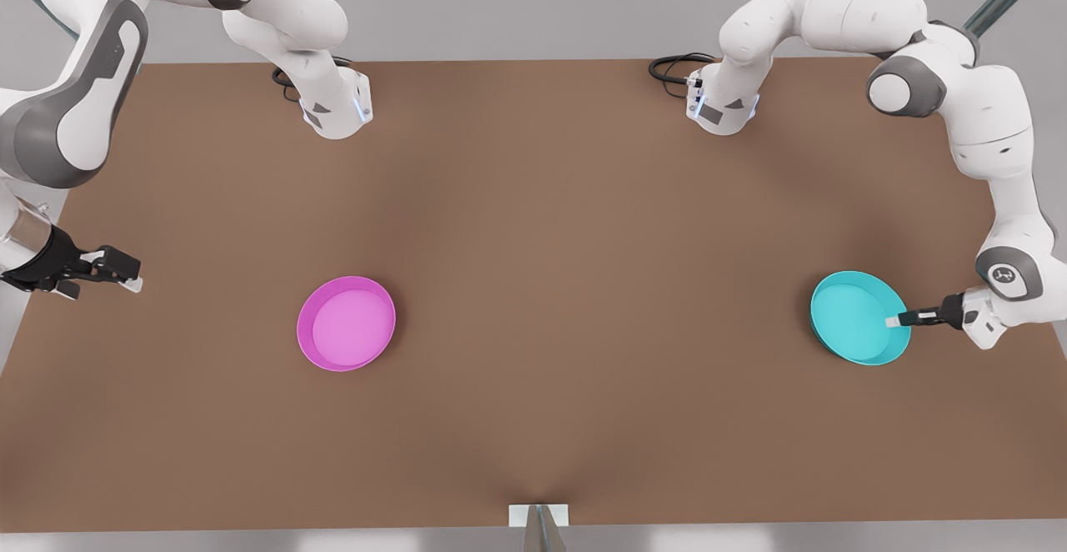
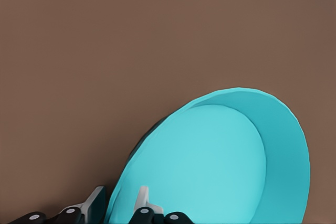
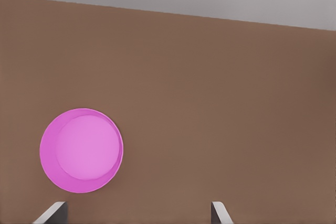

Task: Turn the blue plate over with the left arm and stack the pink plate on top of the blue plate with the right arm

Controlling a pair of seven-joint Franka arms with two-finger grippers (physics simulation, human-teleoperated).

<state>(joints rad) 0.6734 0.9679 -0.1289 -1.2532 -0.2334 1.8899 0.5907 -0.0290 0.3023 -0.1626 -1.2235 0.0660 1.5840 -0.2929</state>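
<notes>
The left gripper point(image 1: 896, 320), on the arm at the front view's right, pinches the rim of the blue plate point(image 1: 854, 315) at about the dish's 3 o'clock edge, one white fingertip inside the bowl and one under it. In the left wrist view the fingers point(image 2: 143, 199) straddle that rim and the blue plate point(image 2: 220, 158) appears tipped up off the brown table point(image 1: 533, 227), a dark gap showing beneath its far edge. The pink plate point(image 1: 346, 323) lies flat, open side up, at roughly 9 o'clock from the blue one, well apart across the table. The right gripper point(image 1: 129, 278) hangs at the table's edge on the front view's left, fingers point(image 3: 52, 212) spread wide and holding nothing, waiting with the pink plate point(image 3: 81, 150) ahead of it. Both dishes look stiff, thin and light, likely slick; the raised rim seems the only sound place to grip. Tilted from one edge, the blue plate could swing or slip during the turn.
</notes>
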